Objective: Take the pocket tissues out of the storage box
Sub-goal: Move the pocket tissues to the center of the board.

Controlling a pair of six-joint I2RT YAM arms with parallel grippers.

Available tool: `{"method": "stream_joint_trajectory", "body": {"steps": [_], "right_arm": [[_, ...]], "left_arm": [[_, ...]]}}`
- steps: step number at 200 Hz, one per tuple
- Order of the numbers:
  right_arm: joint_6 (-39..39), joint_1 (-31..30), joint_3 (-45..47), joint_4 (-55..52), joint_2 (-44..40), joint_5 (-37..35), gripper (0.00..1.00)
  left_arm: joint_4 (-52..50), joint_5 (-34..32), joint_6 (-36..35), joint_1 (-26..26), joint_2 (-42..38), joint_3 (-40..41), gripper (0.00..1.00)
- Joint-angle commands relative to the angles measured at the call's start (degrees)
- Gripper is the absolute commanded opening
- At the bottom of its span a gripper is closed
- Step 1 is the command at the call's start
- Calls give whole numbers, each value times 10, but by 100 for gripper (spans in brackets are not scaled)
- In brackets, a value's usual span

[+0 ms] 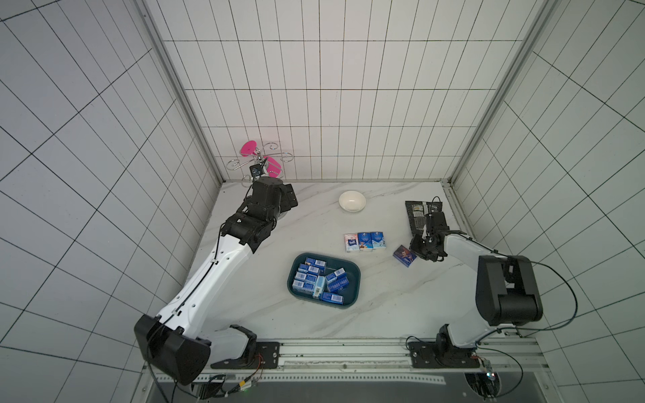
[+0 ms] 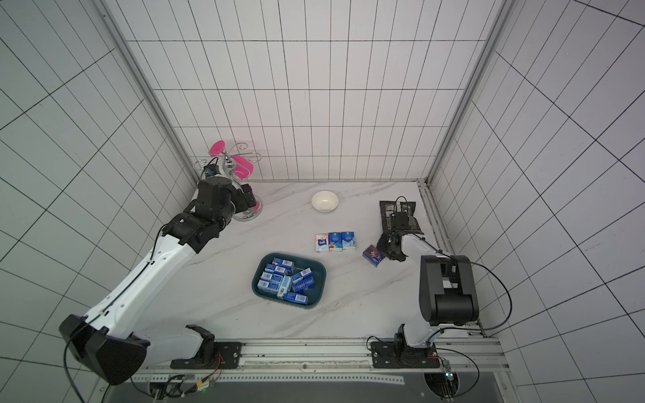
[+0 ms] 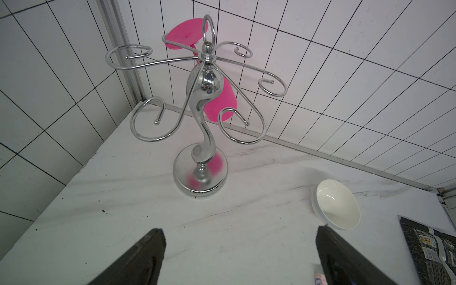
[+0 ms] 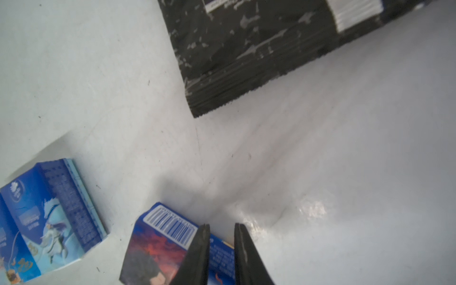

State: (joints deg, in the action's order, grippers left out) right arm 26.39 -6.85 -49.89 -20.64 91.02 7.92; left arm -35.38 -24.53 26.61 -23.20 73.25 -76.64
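Right claw [image 4: 221, 225]: narrow, pinching a soft dark-blue pack [image 4: 170, 234] by its edge, low over the marble tabletop [image 4: 320, 148]. Judged a set-down beside the glossy three-pack row [image 1: 365, 241]. Crinkled black foil packet [image 4: 246, 49] just ahead. Farther off, the teal plastic storage box [image 1: 356, 279] holds the remaining pocket tissues [image 1: 316, 279]. Left claw [image 3: 239, 229] wide, empty.

Both top views look down on the whole table [image 1: 401, 296]; low wrist views, left facing far, right close, share the packet [image 4: 246, 49].
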Motion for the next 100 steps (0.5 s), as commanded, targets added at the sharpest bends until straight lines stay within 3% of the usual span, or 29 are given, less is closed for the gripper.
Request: {"method": "stream_joint_trajectory", "body": {"steps": [1,29,65,100], "right_arm": [[8,-8,26,5,-27,22,22],[14,-14,37,9,-28,44,23],[7,-33,36,-5,-45,21,25],[-24,-33,16,-44,-72,-11,47]], "left_arm": [[4,-5,-3,1,-10,-5,98],[3,-3,4,1,-12,-3,99],[1,-8,4,-1,-18,5,98],[-1,-12,-2,0,-16,0,99]]}}
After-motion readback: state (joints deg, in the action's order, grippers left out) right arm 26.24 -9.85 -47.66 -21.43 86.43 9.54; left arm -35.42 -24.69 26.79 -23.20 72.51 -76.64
